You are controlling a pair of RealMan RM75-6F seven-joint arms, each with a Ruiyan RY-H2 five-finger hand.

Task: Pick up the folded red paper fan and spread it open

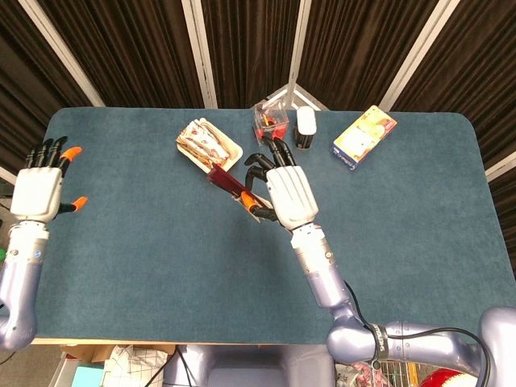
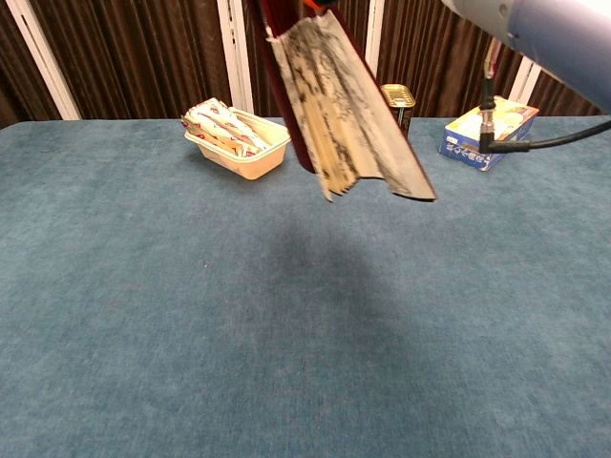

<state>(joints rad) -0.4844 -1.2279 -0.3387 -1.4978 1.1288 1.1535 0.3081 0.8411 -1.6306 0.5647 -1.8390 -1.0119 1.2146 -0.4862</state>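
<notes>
Fan [image 2: 334,114] hangs partly spread above the table [image 1: 145,266], just in front of the snack tray [image 1: 211,149], gripped by the right hand [image 1: 284,193]; the empty, open-fingered left hand [image 1: 39,189] is well apart, so a one-handed flick could shake it loose.

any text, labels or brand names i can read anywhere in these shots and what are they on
No text reads clearly in either view.
Paper fan, held by the right hand: dark ink marks, not legible as words.
Blue and yellow box: printed, too blurred to read.
Can: label too small.
Packets in the tray: print too small.
</notes>
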